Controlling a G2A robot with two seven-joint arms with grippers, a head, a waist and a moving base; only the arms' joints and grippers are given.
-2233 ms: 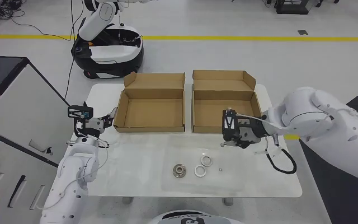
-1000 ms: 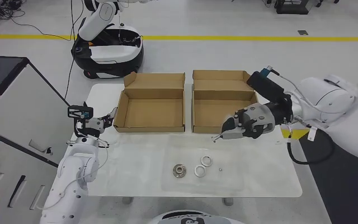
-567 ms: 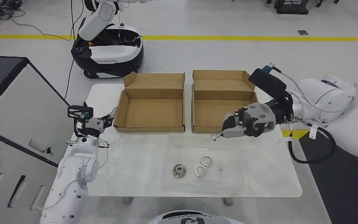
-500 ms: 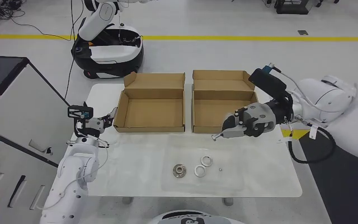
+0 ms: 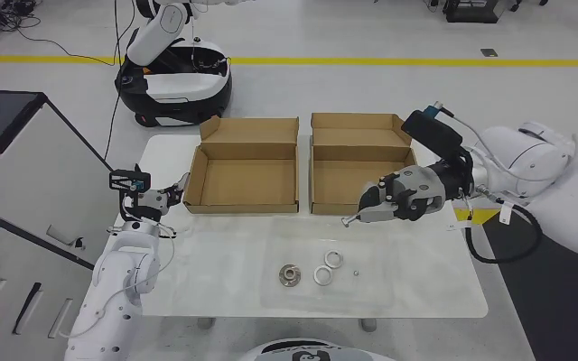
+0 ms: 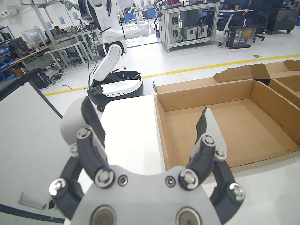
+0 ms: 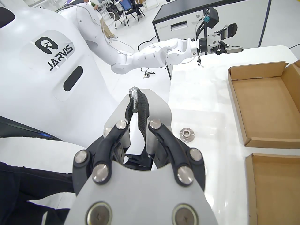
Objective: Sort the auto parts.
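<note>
White table (image 5: 226,262) bearing cardboard boxes (image 5: 244,180) — pale floor (image 5: 361,90), yellow line (image 5: 361,61)

No lettering or number can be read on the cardboard boxes (image 5: 242,208) or on the tabletop (image 5: 226,271) that carries them. Beyond the far edge of the tabletop a yellow line (image 5: 361,61) runs straight across the floor (a plain painted marking, with no words on it). Farther off behind the tabletop, the left wrist view shows small blue placards (image 6: 61,20) fixed to the frames and pillars of the hall; their print is too small to make out.
</note>
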